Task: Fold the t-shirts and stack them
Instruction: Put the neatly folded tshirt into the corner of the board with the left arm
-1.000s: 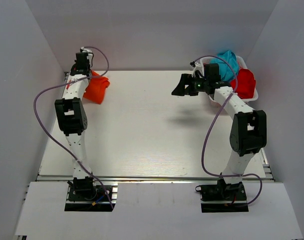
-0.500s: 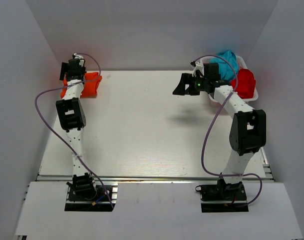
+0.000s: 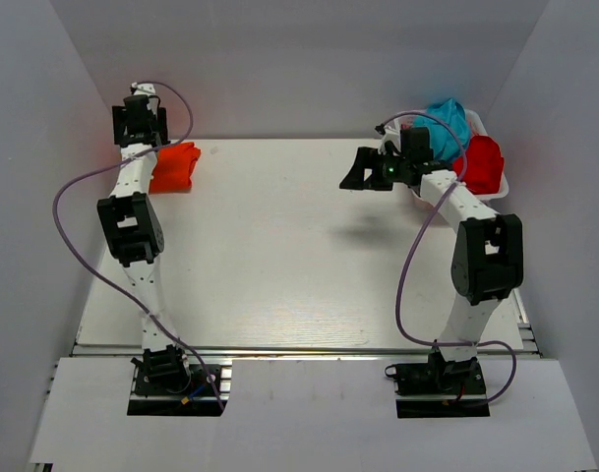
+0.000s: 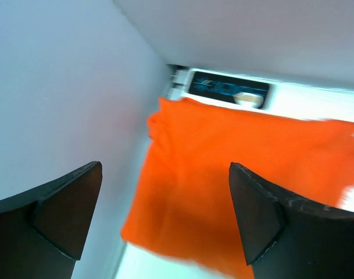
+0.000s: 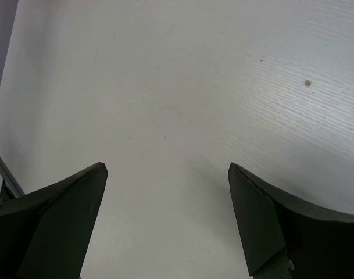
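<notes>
Left wrist: orange t-shirt (image 4: 246,157) under spread left claw (image 4: 165,168).

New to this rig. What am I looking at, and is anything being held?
Two small robot arms are bolted at the near edge of a white table. The wide shot looks down from above and behind them; the other two come from cameras on each wrist, so the dark wedges are that arm's own fingers. The left tool is open, pointing at an orange-red t-shirt lying at the far left corner. The right tool is open over bare table. A teal-blue t-shirt and a deeper red t-shirt sit in a white basket at the far right. Nothing is held.
</notes>
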Available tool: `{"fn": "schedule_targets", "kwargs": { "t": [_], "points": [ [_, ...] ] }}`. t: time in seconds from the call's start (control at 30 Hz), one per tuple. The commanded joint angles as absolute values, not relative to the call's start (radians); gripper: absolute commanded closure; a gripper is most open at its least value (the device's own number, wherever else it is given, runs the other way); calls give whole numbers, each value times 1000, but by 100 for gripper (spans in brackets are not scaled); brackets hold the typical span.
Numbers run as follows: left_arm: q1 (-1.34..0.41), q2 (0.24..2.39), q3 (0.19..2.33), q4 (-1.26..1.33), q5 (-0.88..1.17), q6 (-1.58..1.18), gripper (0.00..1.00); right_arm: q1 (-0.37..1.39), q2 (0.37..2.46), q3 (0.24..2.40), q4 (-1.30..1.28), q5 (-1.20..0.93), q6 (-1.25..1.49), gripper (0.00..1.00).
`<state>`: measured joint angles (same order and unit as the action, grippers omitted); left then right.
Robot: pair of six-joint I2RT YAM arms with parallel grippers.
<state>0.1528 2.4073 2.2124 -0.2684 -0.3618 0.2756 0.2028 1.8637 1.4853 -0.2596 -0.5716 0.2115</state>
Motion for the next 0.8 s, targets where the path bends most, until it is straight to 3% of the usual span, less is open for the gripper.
{"fn": "schedule_targets", "kwargs": {
  "t": [0.0,0.13,0.37,0.77],
  "points": [
    [141,2205,2111,-373,-200,114,0,202,1755,1431,-200,-580,222,10],
    [150,2117,1947,-279,-62,51,0,199,1665,1327,-189,-572,204,10],
    [183,2216,1990,-314,18,-28,0,199,1577,1200,-177,-545,182,10],
    [287,2302,1684,-46,348,-293,0,196,1696,1269,-232,-566,164,10]
  ]
}}
